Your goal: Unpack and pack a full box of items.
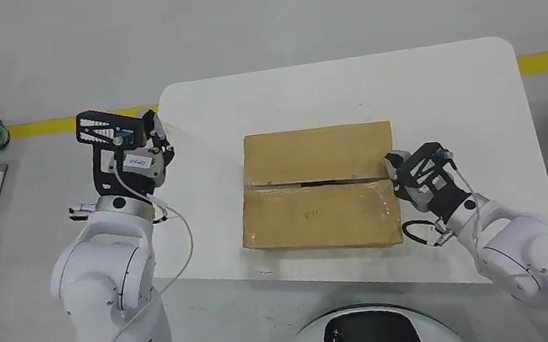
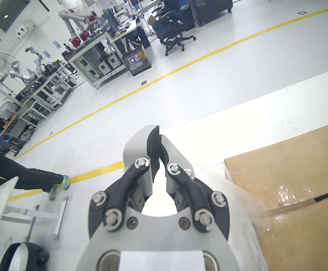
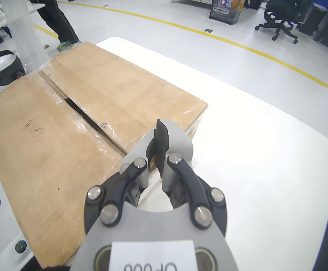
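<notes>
**Closed carton on the worktop, both grippers shut, the left one on clear plastic film**

A brown rectangular cardboard box point(image 1: 321, 188) sits about midway between the left and right edges of the white, round-cornered worktop point(image 1: 446, 83), somewhat nearer the near edge than the far one. Its two long top flaps are folded down. They meet along a seam that runs from left to right, with a narrow dark gap partway along and glossy clear tape on either side. The near flap carries a small pen mark.

The left gripper point(image 2: 157, 138) is at the worktop's left edge, towards the far-left corner and well apart from the box. Its ribbed black pads point(image 2: 153, 143) are pressed together on clear plastic film that stretches towards the box.

The right gripper point(image 3: 161, 131) is just beside the box's right end, in line with the seam. Its fingers are closed on nothing. Whether its tip touches the cardboard cannot be told.
</notes>
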